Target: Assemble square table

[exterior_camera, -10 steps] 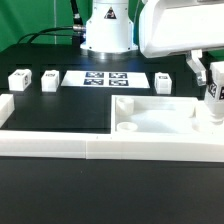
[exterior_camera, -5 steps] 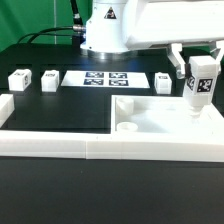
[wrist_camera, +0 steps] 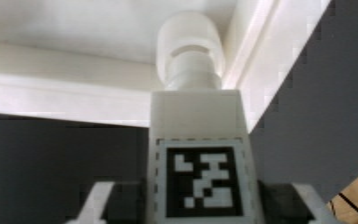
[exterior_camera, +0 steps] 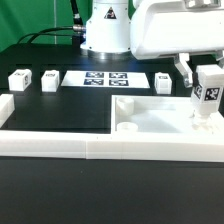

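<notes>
The square table's white slab lies at the exterior view's right, behind the front bar, with a corner hole showing. My gripper is shut on a tagged white leg block, held upright with its lower end at the slab's right part. In the wrist view the leg runs from between my fingers toward the slab, its narrow round end reaching the slab's surface inside the raised rim. Three more leg blocks stand on the black table: two at the left and one near the arm.
The marker board lies flat at the back centre before the robot base. A long white border bar runs along the front, with a short one at the exterior view's left.
The gripper has carried the leg block in from the exterior view's right edge and lowered it over the slab's right part. Its grip is unchanged.
</notes>
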`<state>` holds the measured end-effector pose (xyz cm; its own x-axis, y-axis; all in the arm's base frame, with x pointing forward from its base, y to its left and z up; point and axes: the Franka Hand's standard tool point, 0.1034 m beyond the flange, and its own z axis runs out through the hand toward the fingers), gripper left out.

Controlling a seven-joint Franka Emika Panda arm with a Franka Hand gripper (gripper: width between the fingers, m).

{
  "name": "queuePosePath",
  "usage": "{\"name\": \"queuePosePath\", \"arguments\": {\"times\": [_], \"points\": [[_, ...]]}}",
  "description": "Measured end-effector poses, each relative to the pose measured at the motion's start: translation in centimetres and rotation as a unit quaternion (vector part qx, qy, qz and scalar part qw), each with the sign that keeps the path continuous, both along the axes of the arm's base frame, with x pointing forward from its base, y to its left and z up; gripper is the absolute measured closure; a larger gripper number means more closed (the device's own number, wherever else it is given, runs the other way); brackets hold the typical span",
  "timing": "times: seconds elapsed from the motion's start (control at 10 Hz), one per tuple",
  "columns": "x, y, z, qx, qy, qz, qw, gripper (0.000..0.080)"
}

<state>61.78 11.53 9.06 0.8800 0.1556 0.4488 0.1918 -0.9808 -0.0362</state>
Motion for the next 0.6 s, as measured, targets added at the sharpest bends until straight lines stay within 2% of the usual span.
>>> {"name": "queuePosePath", "arguments": {"times": [0.2,0.4,0.6], "points": [[0.2,-0.1,-0.2,-0.001,-0.01,-0.002,1.0,0.0509],[0.2,-0.1,-1.0,-0.001,-0.006,-0.002,1.0,0.0509],[0.3,-0.1,-1.3,-0.002,-0.016,-0.003,1.0,0.0509]]}}
